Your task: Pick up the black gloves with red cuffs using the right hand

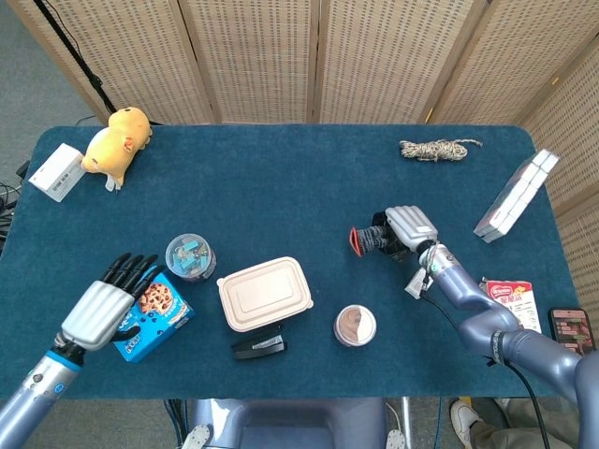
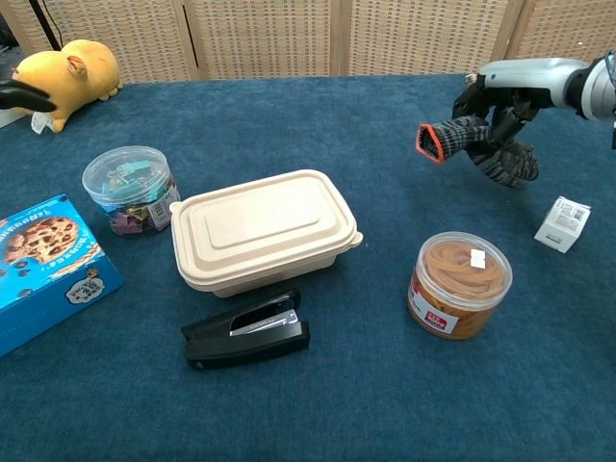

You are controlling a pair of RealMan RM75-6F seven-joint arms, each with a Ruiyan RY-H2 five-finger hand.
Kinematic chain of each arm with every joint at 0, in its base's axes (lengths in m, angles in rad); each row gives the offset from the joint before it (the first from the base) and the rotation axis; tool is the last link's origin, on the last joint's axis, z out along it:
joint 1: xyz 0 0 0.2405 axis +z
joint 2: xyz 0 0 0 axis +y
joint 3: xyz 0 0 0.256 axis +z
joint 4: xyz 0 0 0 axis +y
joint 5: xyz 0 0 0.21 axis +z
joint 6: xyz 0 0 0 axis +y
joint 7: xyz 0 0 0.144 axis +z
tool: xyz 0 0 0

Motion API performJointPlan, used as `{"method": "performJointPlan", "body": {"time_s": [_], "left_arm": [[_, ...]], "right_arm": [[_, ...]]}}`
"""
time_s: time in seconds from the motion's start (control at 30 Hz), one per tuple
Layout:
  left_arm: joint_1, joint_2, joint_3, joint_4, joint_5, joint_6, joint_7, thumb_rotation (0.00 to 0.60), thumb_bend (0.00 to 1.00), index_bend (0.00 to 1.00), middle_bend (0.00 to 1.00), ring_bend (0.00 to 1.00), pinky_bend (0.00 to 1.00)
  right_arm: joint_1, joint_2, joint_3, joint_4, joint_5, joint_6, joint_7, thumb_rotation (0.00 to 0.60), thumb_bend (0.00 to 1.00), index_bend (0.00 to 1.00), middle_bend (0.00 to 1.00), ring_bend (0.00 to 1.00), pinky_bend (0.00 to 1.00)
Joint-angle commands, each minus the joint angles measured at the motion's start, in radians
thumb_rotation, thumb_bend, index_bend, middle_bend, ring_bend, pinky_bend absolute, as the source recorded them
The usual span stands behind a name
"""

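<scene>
The black gloves with red cuffs (image 2: 460, 141) hang off the table, their red cuff opening facing left and their fingers drooping at the right. My right hand (image 2: 510, 82) grips them from above at the right of the table; the head view shows this right hand (image 1: 404, 224) over the gloves (image 1: 367, 238). My left hand (image 1: 103, 304) hovers with fingers spread over the near left of the table, partly above the blue cookie box (image 1: 150, 313). In the chest view only a dark fingertip of the left hand (image 2: 21, 93) shows at the left edge.
A small white box (image 2: 565, 223) lies just right of the gloves, a jar of rubber bands (image 2: 459, 284) in front. A beige lidded container (image 2: 262, 229), black stapler (image 2: 247, 332), clip tub (image 2: 129, 190), yellow plush (image 2: 65, 73), rope coil (image 1: 435, 149) and white package (image 1: 515, 196) are spread around.
</scene>
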Motion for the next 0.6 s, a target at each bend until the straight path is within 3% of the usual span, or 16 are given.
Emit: {"method": "performJointPlan", "body": {"time_s": [0.03,0.23,0.6], "left_arm": [[-0.097,0.011,-0.024,0.036,0.099,-0.047,-0.068,0.6,0.07,0.0,0.0,0.0,0.0],[-0.212,-0.012,-0.041,0.067,0.173,-0.094,-0.161,0.6,0.07,0.0,0.0,0.0,0.0],[-0.338,-0.033,-0.068,0.044,0.107,-0.218,-0.206,0.6,0.07,0.0,0.0,0.0,0.0]], "right_arm": [[0.027,0.056,0.036,-0.117,0.057,-0.016,-0.063,0.6,0.45,0.52,0.48,0.42,0.45],[0.076,0.107,0.072,-0.258,0.163,-0.03,-0.173,0.6,0.45,0.52,0.48,0.42,0.45],[0.157,0.19,0.091,-0.457,0.415,-0.018,-0.306,0.6,0.45,0.51,0.48,0.42,0.45]]}}
